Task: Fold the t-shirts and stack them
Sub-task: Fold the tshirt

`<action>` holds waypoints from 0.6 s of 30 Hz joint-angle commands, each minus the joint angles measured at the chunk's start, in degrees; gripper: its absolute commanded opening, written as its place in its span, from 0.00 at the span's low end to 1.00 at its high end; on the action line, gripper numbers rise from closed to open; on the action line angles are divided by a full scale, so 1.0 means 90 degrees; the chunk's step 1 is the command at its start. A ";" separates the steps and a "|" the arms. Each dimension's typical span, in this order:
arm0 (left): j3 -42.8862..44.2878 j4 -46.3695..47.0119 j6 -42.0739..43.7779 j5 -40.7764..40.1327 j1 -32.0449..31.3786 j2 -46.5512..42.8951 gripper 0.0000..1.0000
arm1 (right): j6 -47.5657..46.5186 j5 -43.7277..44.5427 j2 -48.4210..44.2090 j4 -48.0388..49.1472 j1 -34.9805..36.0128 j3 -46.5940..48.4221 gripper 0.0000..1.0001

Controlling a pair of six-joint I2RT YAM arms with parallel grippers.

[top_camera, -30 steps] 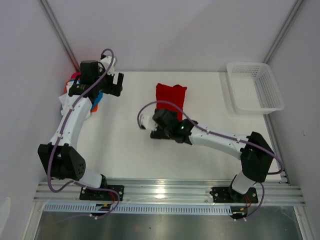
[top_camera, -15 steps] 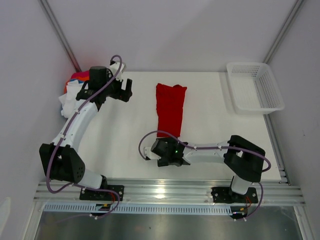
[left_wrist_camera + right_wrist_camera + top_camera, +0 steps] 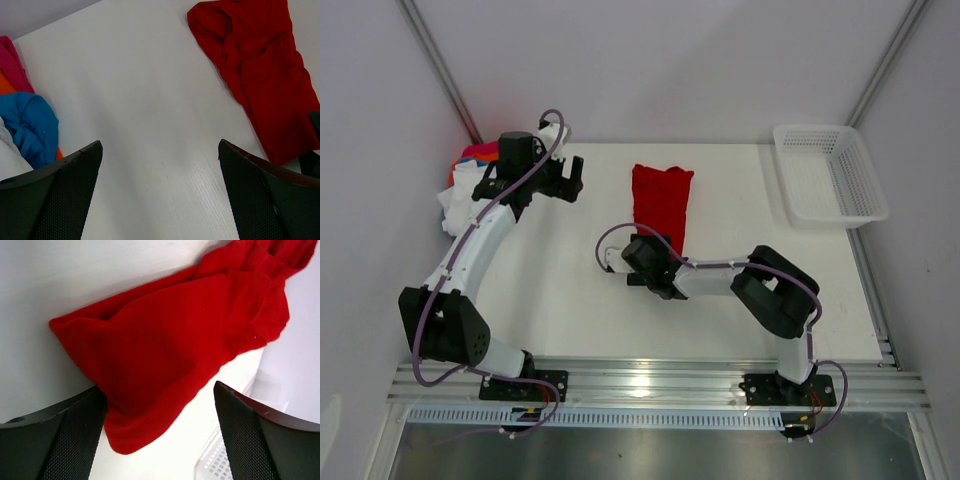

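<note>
A bright red t-shirt (image 3: 660,197) lies as a narrow folded strip at the table's far middle. It also shows in the left wrist view (image 3: 260,75) and in the right wrist view (image 3: 170,355). My right gripper (image 3: 658,252) is open at the strip's near end, and the cloth's corner lies between its fingers (image 3: 160,390). A pile of pink (image 3: 11,60), blue (image 3: 32,122), orange and white t-shirts (image 3: 468,180) sits at the far left edge. My left gripper (image 3: 568,178) is open and empty over bare table (image 3: 160,150), between the pile and the red shirt.
A white plastic mesh basket (image 3: 830,185) stands at the far right corner; its edge shows in the right wrist view (image 3: 215,462). Grey walls close in the table on the left, back and right.
My right gripper pulled toward the near edge as the red shirt drew out longer, then came back to the strip's near end. My left gripper swung right, away from the pile, then held still.
</note>
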 commanded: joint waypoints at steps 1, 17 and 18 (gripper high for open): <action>-0.0034 0.0228 0.0054 -0.0123 0.0028 -0.0260 0.99 | -0.0136 -0.0536 0.0786 -0.0375 -0.0295 -0.0304 0.89; 0.0093 0.0169 0.0064 -0.0104 0.0028 -0.0172 0.99 | 0.1298 -0.4165 -0.0502 -0.5192 0.0133 0.1130 0.00; 0.0132 0.0159 0.0074 -0.0104 0.0028 -0.0162 0.99 | 0.1318 -0.4777 -0.0570 -0.5537 0.0202 0.1451 0.00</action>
